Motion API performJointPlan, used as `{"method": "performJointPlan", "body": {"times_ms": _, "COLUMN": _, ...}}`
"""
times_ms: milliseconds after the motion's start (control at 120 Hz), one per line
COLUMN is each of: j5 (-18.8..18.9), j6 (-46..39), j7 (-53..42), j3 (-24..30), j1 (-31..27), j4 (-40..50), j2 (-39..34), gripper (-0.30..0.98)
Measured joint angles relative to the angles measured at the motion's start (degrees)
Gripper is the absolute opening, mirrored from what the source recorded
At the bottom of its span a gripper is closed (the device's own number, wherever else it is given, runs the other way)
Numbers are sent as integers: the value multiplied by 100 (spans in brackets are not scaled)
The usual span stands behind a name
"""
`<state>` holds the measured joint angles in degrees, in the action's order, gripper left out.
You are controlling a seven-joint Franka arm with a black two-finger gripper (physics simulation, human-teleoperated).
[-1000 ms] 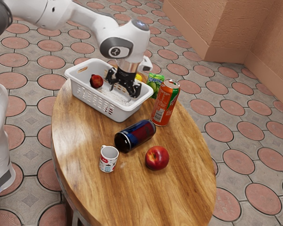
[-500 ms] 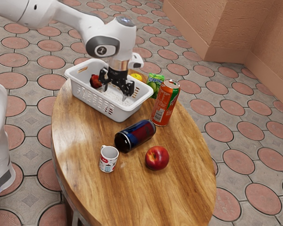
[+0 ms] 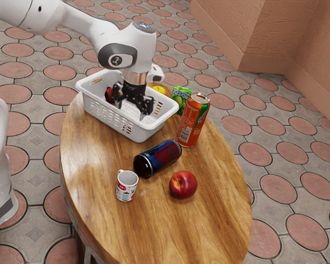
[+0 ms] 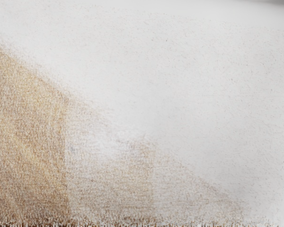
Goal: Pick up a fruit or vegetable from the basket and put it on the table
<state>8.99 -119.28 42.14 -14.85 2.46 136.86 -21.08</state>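
In the exterior view my gripper (image 3: 130,111) is down inside the white basket (image 3: 149,132), its two fingers spread apart and nothing seen between them. A dark red fruit (image 3: 108,95) lies in the basket, on the exterior view's left of the gripper and partly hidden behind a finger. The wooden table (image 3: 99,165) carries the basket. Pale, whitish and tan surfaces appear in the wrist view, and I cannot tell which part of the basket they are.
Beside the basket stand an orange can (image 3: 192,121) and a green packet (image 3: 180,98); a yellow item (image 3: 159,89) is behind it. Nearer the camera are a dark can (image 3: 158,158) on its side, a mug (image 3: 126,186) and a red apple (image 3: 183,185).
My hand has moved toward the exterior view's left inside the basket, closer to the dark red fruit, which is now more hidden. The fingers remain spread.
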Motion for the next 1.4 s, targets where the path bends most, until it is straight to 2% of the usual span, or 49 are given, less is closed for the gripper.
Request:
{"method": "performJointPlan", "body": {"times_ms": 800, "j5": -429, "j6": 143, "j7": -100, "j3": 15, "j1": 9, "j4": 237, "j2": 34, "gripper": 69}}
{"method": "performJointPlan", "body": {"times_ms": 1400, "j5": -77, "j6": 187, "j7": -351, "j3": 12, "j1": 7, "j4": 229, "j2": 146, "gripper": 69}}
